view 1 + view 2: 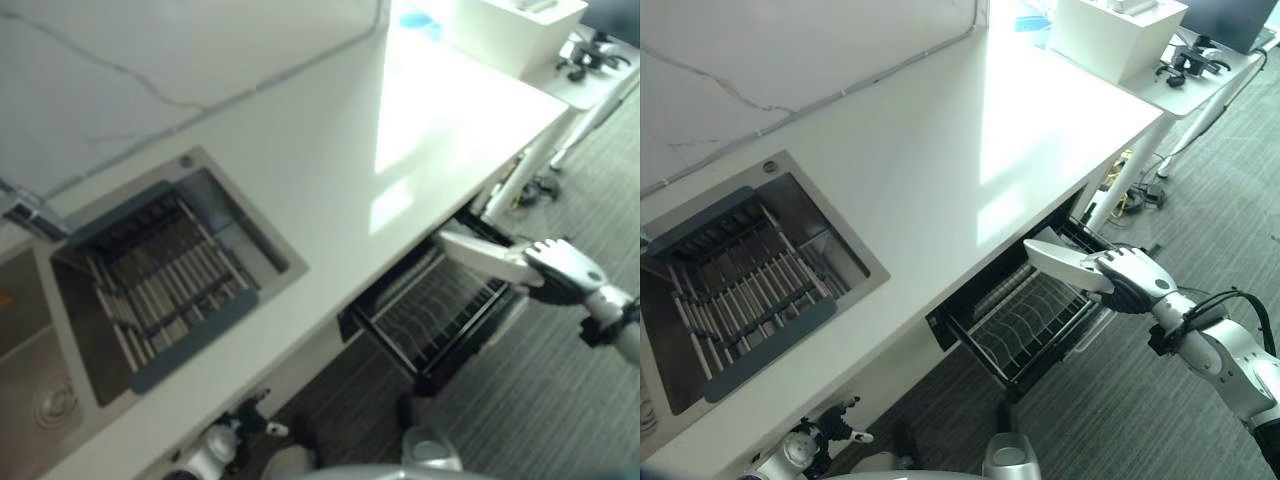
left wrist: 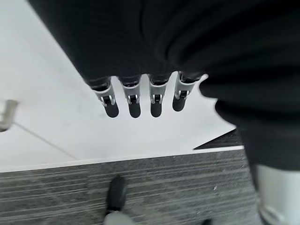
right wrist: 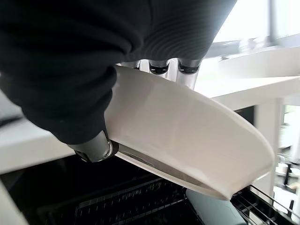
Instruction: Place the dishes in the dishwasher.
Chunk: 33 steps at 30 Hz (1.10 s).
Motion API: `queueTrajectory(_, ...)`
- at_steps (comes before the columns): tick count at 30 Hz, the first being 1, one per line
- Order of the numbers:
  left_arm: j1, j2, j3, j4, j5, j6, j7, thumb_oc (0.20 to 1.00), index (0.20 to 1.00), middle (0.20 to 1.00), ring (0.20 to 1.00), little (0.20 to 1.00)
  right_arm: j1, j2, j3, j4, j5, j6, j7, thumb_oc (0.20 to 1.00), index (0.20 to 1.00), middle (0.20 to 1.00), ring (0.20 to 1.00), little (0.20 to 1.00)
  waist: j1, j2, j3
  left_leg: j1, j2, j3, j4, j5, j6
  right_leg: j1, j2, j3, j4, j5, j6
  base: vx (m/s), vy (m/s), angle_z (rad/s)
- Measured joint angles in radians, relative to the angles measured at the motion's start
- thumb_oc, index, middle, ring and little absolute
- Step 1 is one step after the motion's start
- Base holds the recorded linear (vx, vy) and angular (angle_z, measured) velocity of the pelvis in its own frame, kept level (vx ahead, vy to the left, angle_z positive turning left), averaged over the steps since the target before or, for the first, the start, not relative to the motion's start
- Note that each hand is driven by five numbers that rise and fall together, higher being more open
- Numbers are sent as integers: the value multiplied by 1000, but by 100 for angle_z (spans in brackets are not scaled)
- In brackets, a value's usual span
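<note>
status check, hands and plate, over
Right hand shut on white plate, held over open dishwasher rack. Left hand open, idle by the counter. Rack below already holds a grey-blue item.

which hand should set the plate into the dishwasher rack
Right. The right hand already pinches the plate directly above the pulled-out rack. The left hand hangs open by the counter's edge, away from the rack.

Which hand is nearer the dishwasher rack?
Right. The right hand holds a white plate just above the rack; the left hand hangs by the counter, apart from it.
</note>
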Motion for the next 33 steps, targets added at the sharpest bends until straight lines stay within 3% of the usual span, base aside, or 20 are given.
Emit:
queueTrajectory(3, -6, 39, -26, -9, 1, 0, -10, 1000, 1000, 1000, 1000, 1000, -89, -42, 130, 47, -54, -27, 31, 200, 200, 200, 200, 200, 34, -18, 11, 1, 4, -29, 8, 1, 1, 22, 0, -28, 0, -2, 0, 23, -71, 25)
queueTrajectory(8, -19, 78, -33, -15, 19, 1, -20, 1000, 1000, 1000, 1000, 1000, -125, -34, 235, 70, -123, -85, 60, 200, 200, 200, 200, 200, 82, -42, 21, -2, 4, -51, 12, 1, 1, 34, -1, -52, 1, -5, 1, 31, -61, 15)
queueTrajectory(13, -62, 99, -33, 9, 18, -1, -12, 1000, 1000, 1000, 1000, 1000, -177, 70, 367, 176, -194, -82, 28, 200, 200, 200, 200, 200, 92, -86, 41, -12, 14, -86, 42, -3, 0, 38, 1, -82, 42, -28, -7, -2, -73, 17)
queueTrajectory(16, -92, 100, -33, 23, 18, -2, -12, 1000, 1000, 1000, 1000, 1000, -236, 128, 410, 231, -203, -70, 5, 200, 200, 200, 200, 200, 102, -89, 47, -40, 15, -103, 61, -3, 3, 20, 0, -91, 56, -30, -9, -7, -21, 13)
queueTrajectory(23, -123, 106, -48, 26, 18, -3, -12, 1000, 1000, 1000, 1000, 1000, -254, 256, 413, 427, -218, 27, -98, 200, 200, 200, 200, 200, 129, -63, 83, -77, 12, -130, 93, -9, 6, -9, -3, -107, 93, -46, -10, -29, -5, 10)
queueTrajectory(33, -278, 63, -113, 70, -36, -33, 17, 1000, 1000, 1000, 1000, 1000, -518, 361, 466, 723, -125, 235, -256, 200, 200, 200, 200, 200, 159, 57, 222, -185, -2, -150, 165, -9, 15, -98, -20, -112, 152, -42, -13, -125, 50, 4)
